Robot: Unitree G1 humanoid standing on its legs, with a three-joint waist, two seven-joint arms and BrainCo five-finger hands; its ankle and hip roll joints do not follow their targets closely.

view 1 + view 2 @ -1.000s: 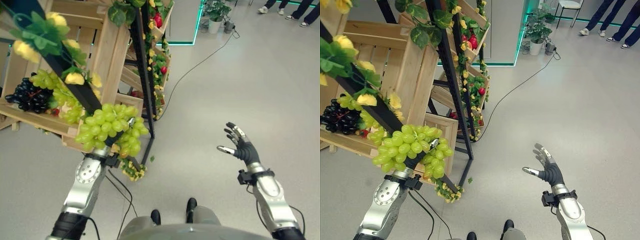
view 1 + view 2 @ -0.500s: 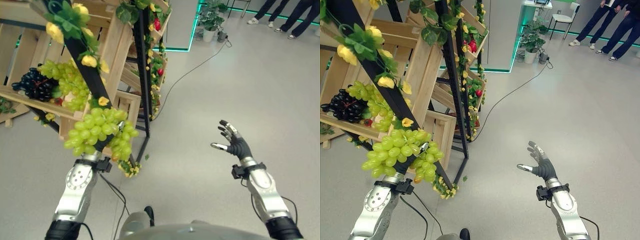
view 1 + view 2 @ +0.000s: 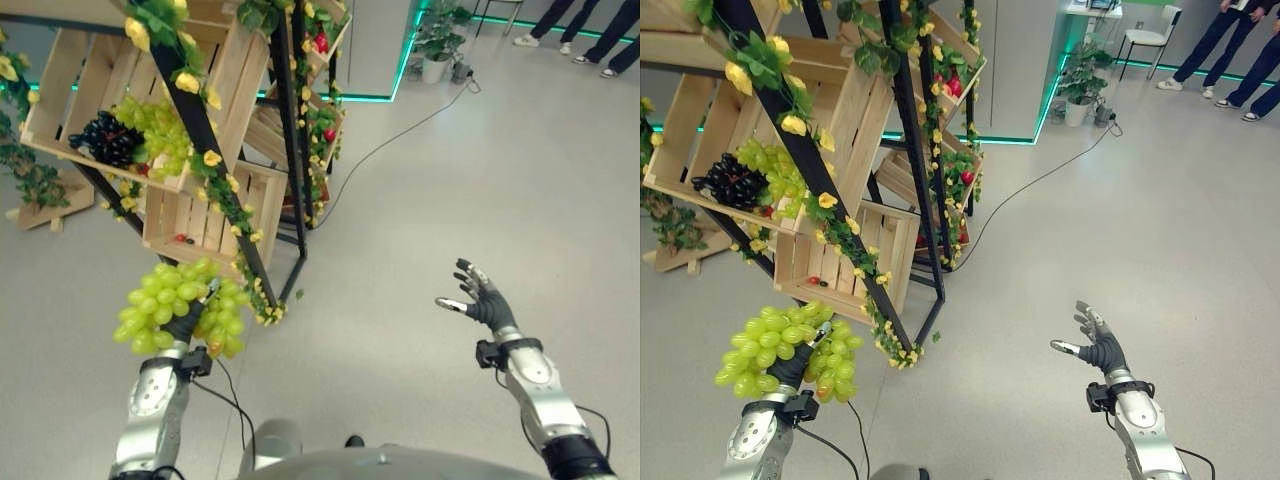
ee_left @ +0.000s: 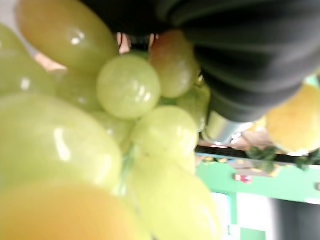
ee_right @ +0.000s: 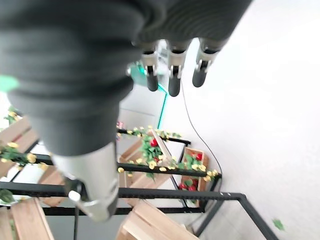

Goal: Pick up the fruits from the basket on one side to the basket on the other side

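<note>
Grapes (image 3: 175, 305), a green bunch, sit in the left hand (image 3: 790, 368), whose fingers curl round the stem in the middle of the cluster, clear of the rack (image 3: 215, 150) and low in front of it. The left wrist view shows the fruit packed tight against the dark cover. More green and black grapes lie in the upper crate (image 3: 750, 170). The right hand (image 3: 1098, 348) hangs spread and empty over the bare floor (image 3: 450, 180), well apart. The carry should go best with the wrist kept level and the turn slow, so the loose lobes do not swing or tear off. No target basket is visible yet, so the grip should probably stay firm until one is found.
</note>
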